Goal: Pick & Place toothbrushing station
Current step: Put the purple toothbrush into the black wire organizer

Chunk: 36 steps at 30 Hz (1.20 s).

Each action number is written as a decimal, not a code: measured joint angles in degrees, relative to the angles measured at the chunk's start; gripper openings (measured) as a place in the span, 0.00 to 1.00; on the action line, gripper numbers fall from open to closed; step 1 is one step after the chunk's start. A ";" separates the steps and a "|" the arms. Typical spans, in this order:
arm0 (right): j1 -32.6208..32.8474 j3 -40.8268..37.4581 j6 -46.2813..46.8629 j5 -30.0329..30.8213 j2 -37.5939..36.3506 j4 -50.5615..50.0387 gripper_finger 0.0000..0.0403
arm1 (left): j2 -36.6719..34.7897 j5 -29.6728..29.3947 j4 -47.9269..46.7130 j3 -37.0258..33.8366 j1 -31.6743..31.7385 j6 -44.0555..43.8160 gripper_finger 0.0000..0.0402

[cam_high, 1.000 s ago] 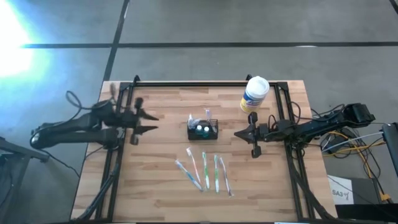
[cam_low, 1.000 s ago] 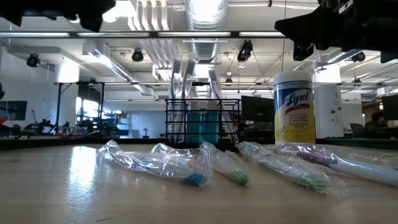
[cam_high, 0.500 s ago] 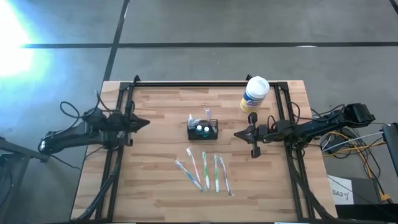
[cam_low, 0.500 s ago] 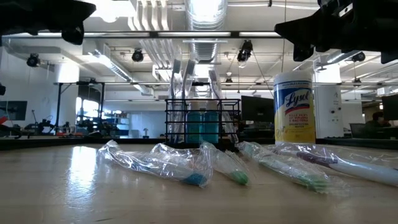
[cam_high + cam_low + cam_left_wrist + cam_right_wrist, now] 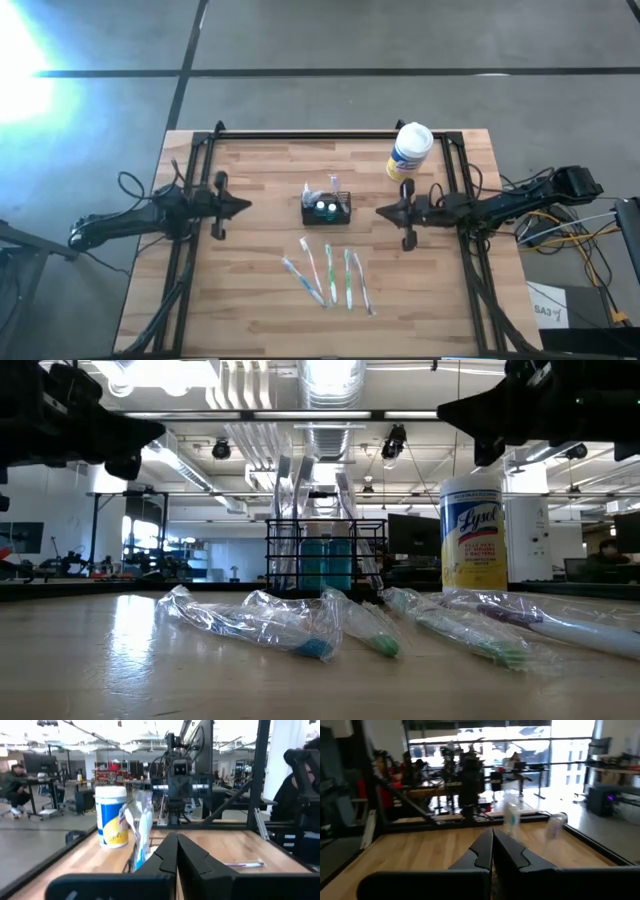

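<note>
The toothbrushing station [image 5: 327,208], a small black wire-mesh caddy, stands on its base mid-table, holding two white-capped teal bottles and a plastic-wrapped brush [image 5: 142,825]; the low view shows it too [image 5: 325,555]. Several plastic-wrapped toothbrushes [image 5: 325,275] lie flat on the wood nearer the front edge. My left gripper [image 5: 245,207] hovers shut and level to the left of the caddy, pointing at it, well apart from it. My right gripper [image 5: 380,211] hovers shut and level on the caddy's right, also apart from it. Both pairs of fingertips meet in the wrist views [image 5: 175,837] [image 5: 492,832].
A white-and-yellow wipes tub [image 5: 410,150] with a white lid stands at the back right, just beyond my right gripper. A black frame [image 5: 320,133] runs along the table's far and side edges. Bare wood lies between each gripper and the caddy.
My left gripper has shut with nothing between its fingers and has sunk toward the table, staying at the left and ending level. My right gripper has kept in place. The caddy and the toothbrushes have not moved.
</note>
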 joint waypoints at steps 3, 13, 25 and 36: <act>-0.02 0.57 0.90 1.03 1.26 0.02 0.02 | 0.00 -0.74 -2.23 0.06 0.02 -0.45 0.01; 0.60 4.71 7.22 0.87 8.50 -2.97 0.02 | 0.09 -1.58 -2.29 0.01 0.02 -7.09 0.03; 5.06 8.66 8.15 1.82 13.35 -4.70 0.02 | 0.15 -4.01 -4.12 -0.01 0.02 -5.32 0.04; 5.02 9.83 2.81 2.15 13.43 -4.56 0.02 | 0.14 -2.14 -4.84 0.05 0.02 -3.69 0.02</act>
